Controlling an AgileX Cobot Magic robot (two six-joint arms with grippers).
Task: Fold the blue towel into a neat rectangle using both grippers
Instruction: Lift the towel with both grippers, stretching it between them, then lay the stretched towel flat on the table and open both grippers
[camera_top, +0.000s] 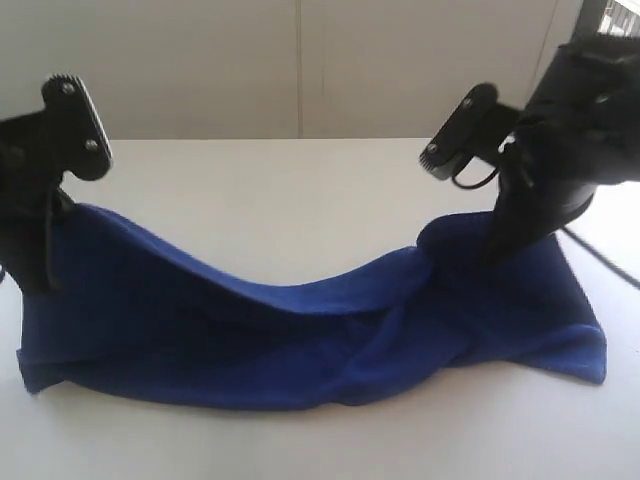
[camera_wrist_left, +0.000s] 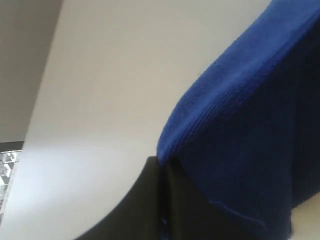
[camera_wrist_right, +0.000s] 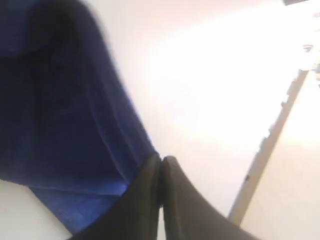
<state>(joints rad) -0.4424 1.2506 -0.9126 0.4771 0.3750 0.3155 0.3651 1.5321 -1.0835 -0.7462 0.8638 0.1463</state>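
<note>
Left end effector (camera_wrist_left: 161, 162) and right end effector (camera_wrist_right: 161, 159) pinch fuzzy, sagging blue towel (camera_top: 250, 340).

One blue towel (camera_top: 300, 340). Two grippers, a left gripper (camera_top: 38, 275) and a right gripper (camera_top: 497, 250), one on each of two black arms (camera_top: 585, 120). Two black fingers (camera_wrist_left: 135, 205) show on each gripper in its wrist view, four in all. One white bench (camera_top: 300, 190).

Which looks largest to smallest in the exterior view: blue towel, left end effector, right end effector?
1. Royal-blue soft terry towel.
2-3. Black right end effector, black left end effector: unsure, the left is cut off.
</note>
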